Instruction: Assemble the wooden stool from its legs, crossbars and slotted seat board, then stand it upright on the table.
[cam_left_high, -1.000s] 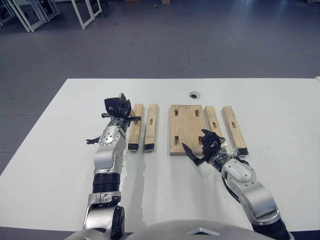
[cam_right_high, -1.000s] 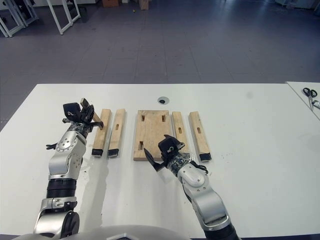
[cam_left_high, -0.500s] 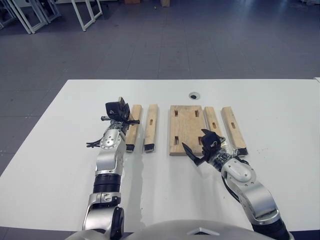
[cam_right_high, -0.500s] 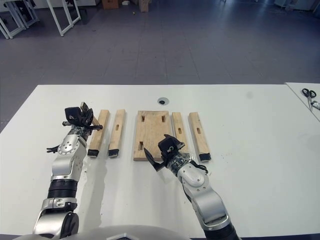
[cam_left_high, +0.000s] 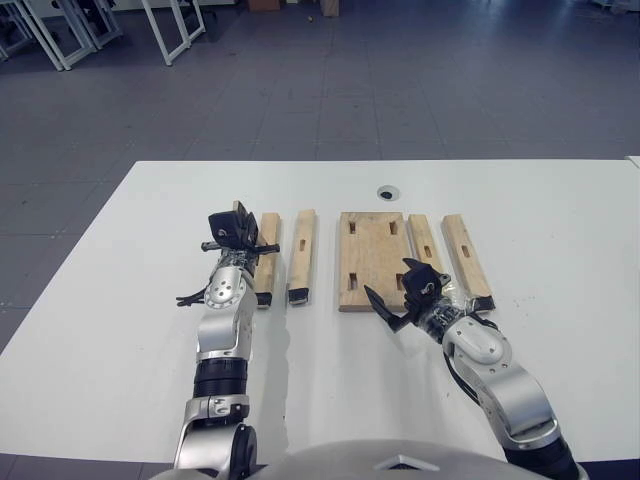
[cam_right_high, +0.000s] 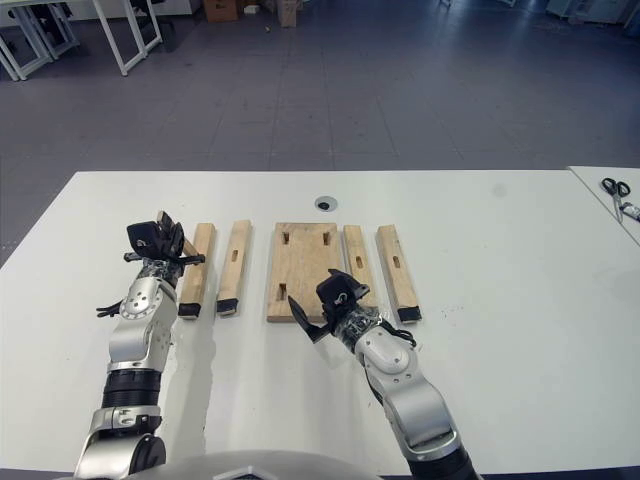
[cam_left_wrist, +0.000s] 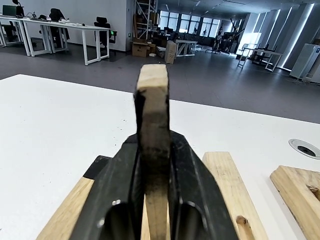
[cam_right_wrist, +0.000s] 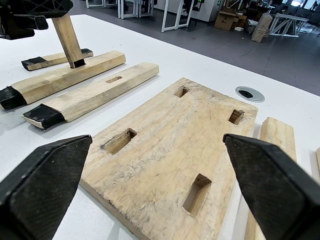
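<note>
The slotted seat board (cam_left_high: 373, 258) lies flat mid-table. Two legs (cam_left_high: 300, 255) lie to its left and two more (cam_left_high: 467, 253) to its right, all with dark ends. My left gripper (cam_left_high: 236, 232) hovers at the far end of the leftmost leg (cam_left_high: 266, 262), shut on a short crossbar (cam_left_wrist: 152, 100) that it holds upright; the crossbar (cam_right_wrist: 68, 35) also shows in the right wrist view. Another dark-tipped piece (cam_right_wrist: 52, 59) lies flat behind it. My right gripper (cam_left_high: 395, 292) stands open just above the board's near edge, with nothing between its wide-spread fingers (cam_right_wrist: 45, 185).
A round cable hole (cam_left_high: 387, 190) sits in the white table (cam_left_high: 560, 220) behind the board. Bare tabletop stretches to the far left, the right and the front. Scissors (cam_right_high: 612, 185) lie on a neighbouring table at the right.
My left gripper has moved slightly down with the crossbar, and the leftmost leg has shifted a little with it. The right arm has stayed still.
</note>
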